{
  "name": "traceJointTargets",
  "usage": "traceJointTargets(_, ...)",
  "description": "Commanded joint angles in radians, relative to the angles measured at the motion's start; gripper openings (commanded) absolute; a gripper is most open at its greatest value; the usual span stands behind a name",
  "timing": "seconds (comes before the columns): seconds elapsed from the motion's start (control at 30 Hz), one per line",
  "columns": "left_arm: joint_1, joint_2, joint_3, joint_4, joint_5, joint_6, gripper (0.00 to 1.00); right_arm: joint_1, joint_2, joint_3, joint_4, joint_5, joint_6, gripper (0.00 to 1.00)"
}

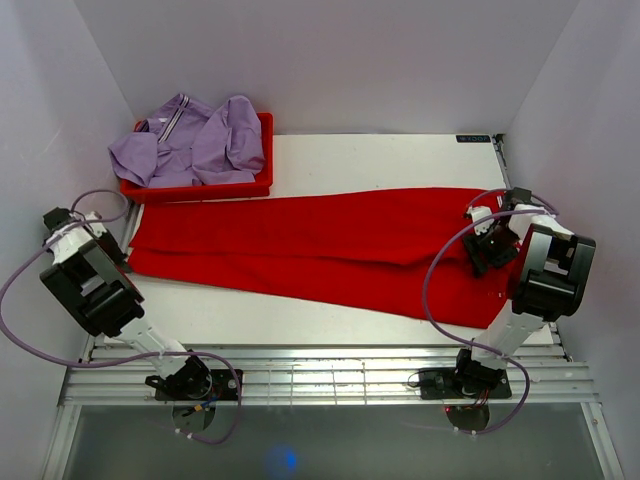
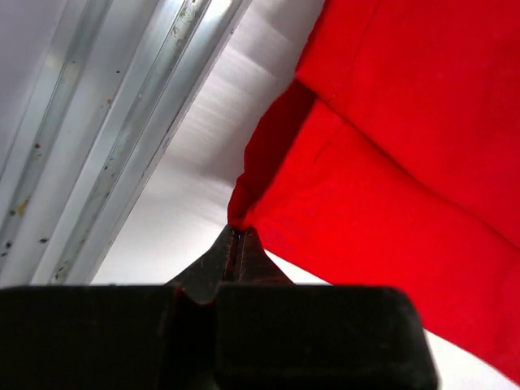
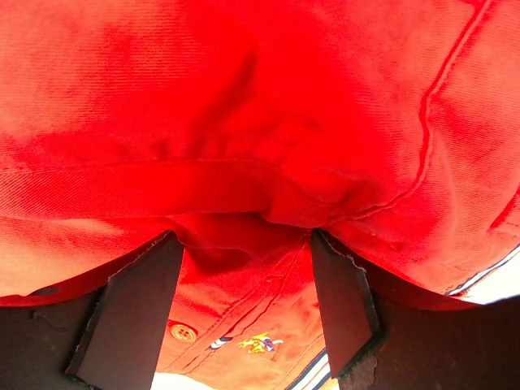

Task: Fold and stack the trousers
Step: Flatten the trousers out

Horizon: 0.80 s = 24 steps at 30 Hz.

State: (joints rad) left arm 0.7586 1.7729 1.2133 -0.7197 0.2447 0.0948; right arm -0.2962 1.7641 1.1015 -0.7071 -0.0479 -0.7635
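A hem corner of the red twill trousers (image 1: 330, 245) is clenched by the left tool (image 2: 236, 234) near the desk (image 1: 380, 155) edge; the waistband (image 3: 122, 191) is straddled by the released right tool (image 3: 244, 240).

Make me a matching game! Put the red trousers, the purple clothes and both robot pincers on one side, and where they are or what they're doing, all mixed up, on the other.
Things:
1. red trousers
2. purple clothes
3. left pincer
4. right pincer

Places and states:
A. heaped in the red tray
B. pinched shut on a trouser corner
C. spread across the table
D. open around bunched trouser cloth

Pairs: 1-C, 2-A, 3-B, 4-D.
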Motion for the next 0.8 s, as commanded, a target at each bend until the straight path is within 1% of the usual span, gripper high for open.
traceJointTargets(0.0, 0.022, -0.067, 0.159, -0.151, 0.005, 0.117, 0.00, -0.021, 0.063, 0.003, 0.074, 0.017, 0.013, 0.69)
traceJointTargets(0.03, 0.024, -0.070, 0.196, -0.193, 0.011, 0.165, 0.00, -0.021, 0.063, 0.003, 0.074, 0.019, 0.015, 0.69)
traceJointTargets(0.07, 0.025, -0.070, 0.233, -0.274, 0.016, 0.192, 0.00, -0.023, 0.063, 0.006, 0.072, 0.019, 0.018, 0.69)
traceJointTargets(0.13, 0.033, -0.073, 0.322, -0.338, -0.008, 0.250, 0.00, -0.021, 0.061, 0.006, 0.069, 0.025, 0.018, 0.69)
traceJointTargets(0.17, 0.039, -0.078, 0.339, -0.386, -0.019, 0.310, 0.00, -0.021, 0.060, 0.006, 0.067, 0.025, 0.016, 0.69)
traceJointTargets(0.23, 0.071, -0.084, 0.350, -0.414, -0.047, 0.364, 0.00, -0.021, 0.058, 0.008, 0.064, 0.029, 0.013, 0.68)
traceJointTargets(0.27, 0.083, -0.089, 0.339, -0.434, -0.067, 0.411, 0.00, -0.021, 0.052, 0.008, 0.063, 0.029, 0.013, 0.68)
traceJointTargets(0.33, 0.137, -0.095, 0.307, -0.445, -0.090, 0.457, 0.00, -0.021, 0.046, 0.009, 0.063, 0.033, 0.009, 0.68)
traceJointTargets(0.47, 0.244, -0.116, 0.177, -0.411, -0.145, 0.583, 0.00, -0.021, 0.046, 0.024, 0.054, 0.042, 0.004, 0.68)
traceJointTargets(0.6, 0.297, -0.112, 0.099, -0.377, -0.189, 0.649, 0.00, -0.023, 0.057, 0.043, 0.043, 0.043, 0.001, 0.68)
traceJointTargets(0.7, 0.301, -0.112, 0.027, -0.342, -0.217, 0.671, 0.00, -0.023, 0.064, 0.061, 0.032, 0.043, 0.000, 0.68)
traceJointTargets(0.77, 0.301, -0.113, -0.010, -0.320, -0.209, 0.683, 0.00, -0.021, 0.067, 0.073, 0.021, 0.043, 0.000, 0.69)
